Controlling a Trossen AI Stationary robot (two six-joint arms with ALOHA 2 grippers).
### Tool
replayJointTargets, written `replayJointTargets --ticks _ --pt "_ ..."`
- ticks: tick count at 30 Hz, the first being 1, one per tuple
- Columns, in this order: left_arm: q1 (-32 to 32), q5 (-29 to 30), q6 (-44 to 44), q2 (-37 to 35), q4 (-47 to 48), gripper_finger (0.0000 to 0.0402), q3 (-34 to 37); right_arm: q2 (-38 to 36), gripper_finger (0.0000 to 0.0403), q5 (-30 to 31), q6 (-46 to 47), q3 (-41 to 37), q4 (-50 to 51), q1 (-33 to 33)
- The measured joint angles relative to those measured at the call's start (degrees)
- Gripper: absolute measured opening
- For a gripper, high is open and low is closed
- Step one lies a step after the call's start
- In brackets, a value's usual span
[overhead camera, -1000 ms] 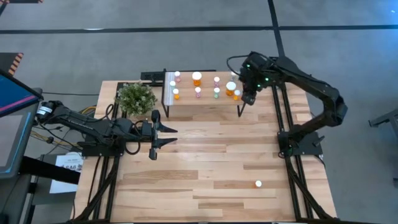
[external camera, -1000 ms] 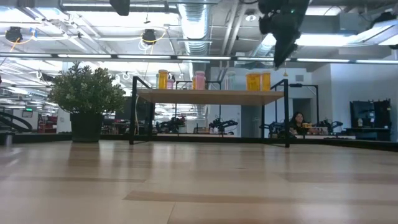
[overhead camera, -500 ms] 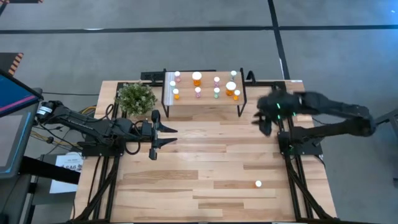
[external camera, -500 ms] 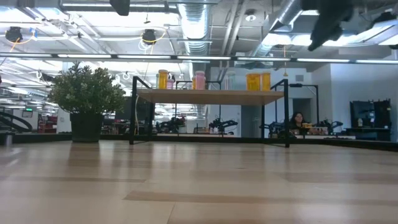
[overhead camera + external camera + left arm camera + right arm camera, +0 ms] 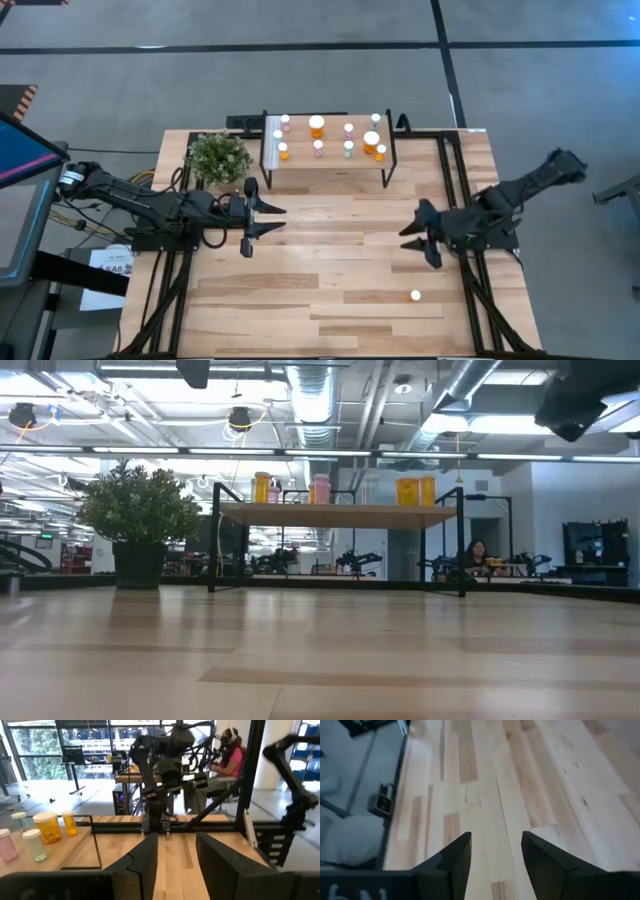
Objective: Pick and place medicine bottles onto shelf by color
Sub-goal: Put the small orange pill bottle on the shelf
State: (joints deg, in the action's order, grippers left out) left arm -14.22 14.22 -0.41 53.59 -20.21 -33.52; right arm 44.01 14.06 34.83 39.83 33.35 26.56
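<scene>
Right gripper (image 5: pixel 418 243) sits center-right in the high view, fingers about half open, nothing in them. Left gripper (image 5: pixel 262 218) waits left of center, also apart, empty. Shelf (image 5: pixel 330 163) at top center carries the medicine bottles (image 5: pixel 317 127); one lone bottle (image 5: pixel 415 295) on table (image 5: pixel 300 300), lower right.

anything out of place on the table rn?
One stray: a white-capped bottle sits alone on the tabletop near the front right, far from the shelf where the other bottles stand upright. Right tool is open and empty above the table; left tool waits open near the plant. Nothing spilled or tipped.
</scene>
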Motion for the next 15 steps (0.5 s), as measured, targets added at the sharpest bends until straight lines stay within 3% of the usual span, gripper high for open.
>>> replayJointTargets --ticks 5,15 --pt "0.1 0.1 1.7 0.0 -0.2 0.0123 0.0 5.5 0.0194 5.8 0.9 0.0 0.0 6.5" --pt "0.1 0.2 -2.2 0.0 -0.7 0.0123 0.0 15.4 0.0193 6.1 7.2 0.0 -1.0 15.9"
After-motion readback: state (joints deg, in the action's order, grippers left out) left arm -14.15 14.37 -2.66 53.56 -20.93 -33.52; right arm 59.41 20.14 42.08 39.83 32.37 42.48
